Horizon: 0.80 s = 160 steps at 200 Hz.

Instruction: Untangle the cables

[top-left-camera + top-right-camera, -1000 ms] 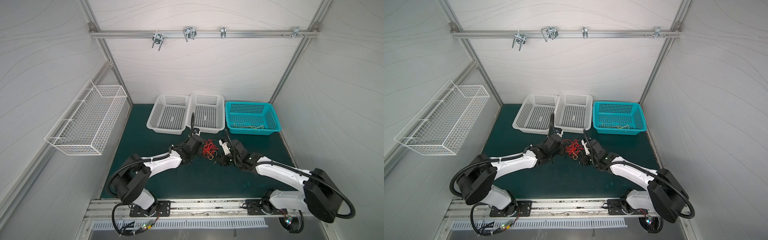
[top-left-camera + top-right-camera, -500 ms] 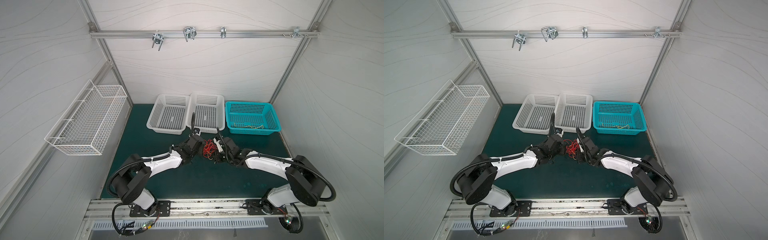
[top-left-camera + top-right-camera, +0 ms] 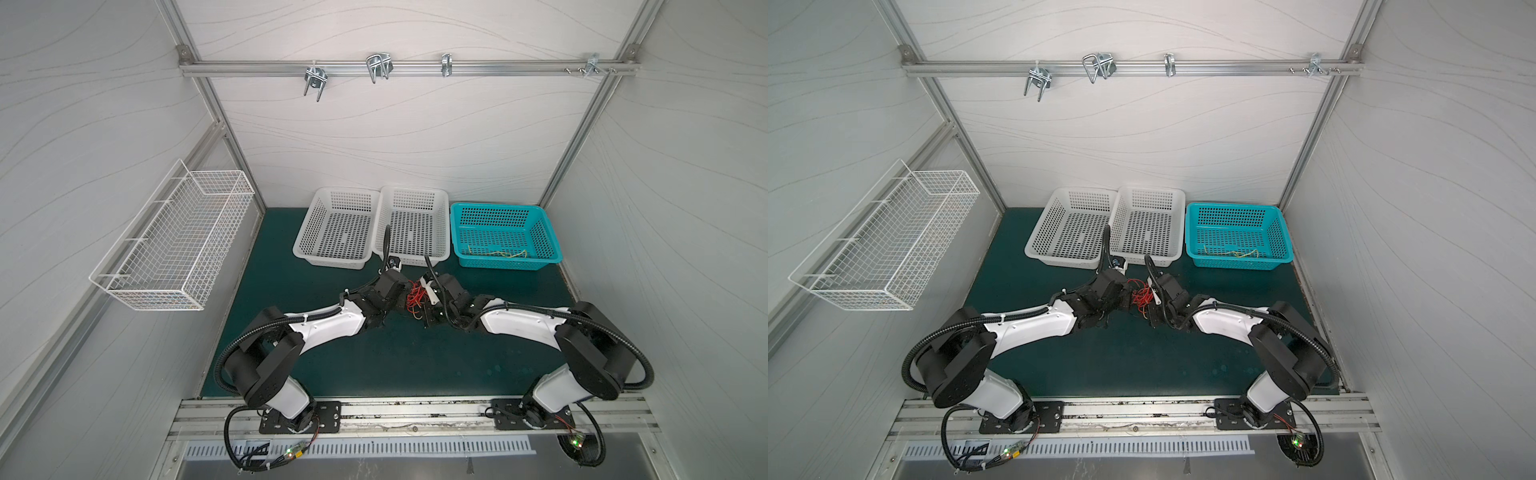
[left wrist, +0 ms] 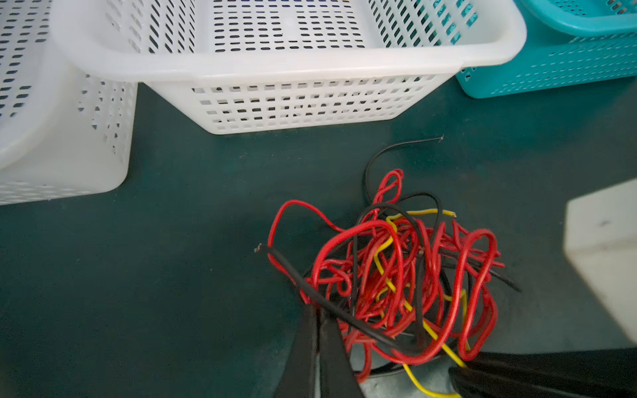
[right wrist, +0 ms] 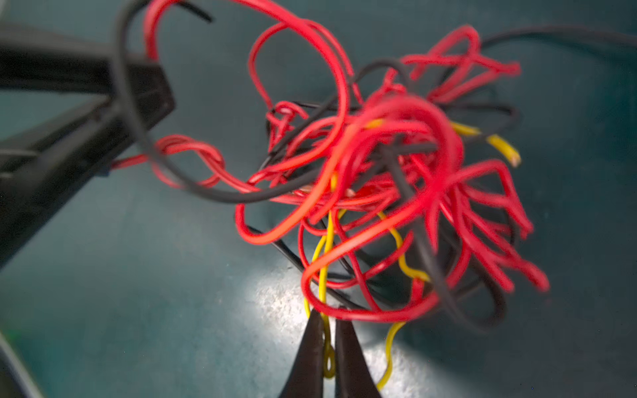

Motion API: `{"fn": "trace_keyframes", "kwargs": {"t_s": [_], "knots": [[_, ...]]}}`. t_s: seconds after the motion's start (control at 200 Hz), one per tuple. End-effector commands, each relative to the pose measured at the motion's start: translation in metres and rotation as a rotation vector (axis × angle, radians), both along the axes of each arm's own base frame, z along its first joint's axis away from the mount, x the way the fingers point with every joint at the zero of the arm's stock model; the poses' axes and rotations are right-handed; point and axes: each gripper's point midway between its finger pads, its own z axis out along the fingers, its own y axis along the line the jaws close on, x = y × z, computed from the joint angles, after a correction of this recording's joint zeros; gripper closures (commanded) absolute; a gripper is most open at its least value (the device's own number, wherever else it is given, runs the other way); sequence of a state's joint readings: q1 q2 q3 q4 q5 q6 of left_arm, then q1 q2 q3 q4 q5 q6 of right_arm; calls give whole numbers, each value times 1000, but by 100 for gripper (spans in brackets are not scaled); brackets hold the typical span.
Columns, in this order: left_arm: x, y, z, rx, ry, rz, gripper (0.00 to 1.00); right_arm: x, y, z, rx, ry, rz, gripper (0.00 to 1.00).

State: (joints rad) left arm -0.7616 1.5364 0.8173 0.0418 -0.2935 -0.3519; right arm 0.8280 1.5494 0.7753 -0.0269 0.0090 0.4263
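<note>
Two white baskets (image 3: 337, 226) (image 3: 413, 224) are seen bare, yellow wires (image 3: 496, 252) lie in the teal basket (image 3: 505, 210) at two o'clock, while the cables (image 3: 415, 297) are pinched by both hands (image 4: 319, 312) (image 5: 324, 312).

My workplace: lab test cell. White panel walls, aluminium frame rail (image 3: 407, 68) with hooks, green mat (image 3: 415, 357), my two arms bolted to base rail.

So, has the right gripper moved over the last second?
Yes. In a top view the right gripper has shifted left, away from the teal basket and into the cable tangle, its jaws now shut on a yellow cable.
</note>
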Motion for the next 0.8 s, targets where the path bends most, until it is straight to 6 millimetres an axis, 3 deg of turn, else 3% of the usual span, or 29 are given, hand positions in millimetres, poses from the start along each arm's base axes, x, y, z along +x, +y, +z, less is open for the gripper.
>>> {"fn": "trace_keyframes", "kwargs": {"t_s": [0.0, 0.295, 0.43, 0.485, 0.615, 0.795], "knots": [[7, -7, 16, -28, -31, 14, 100, 4, 4, 4, -12, -27, 14, 100], [8, -3, 35, -44, -96, 10, 100, -12, 10, 31, 17, -61, 164, 100], [3, -14, 45, -71, -126, -77, 57, -23, 15, 49, 48, -78, 253, 100], [1, -17, 47, -79, -137, -110, 46, -27, 15, 55, 59, -83, 285, 100], [-7, -22, 52, -97, -149, -170, 36, -32, 15, 67, 78, -93, 331, 100], [-18, -36, 54, -147, -138, -264, 33, -39, 16, 75, 142, -82, 390, 100]]}}
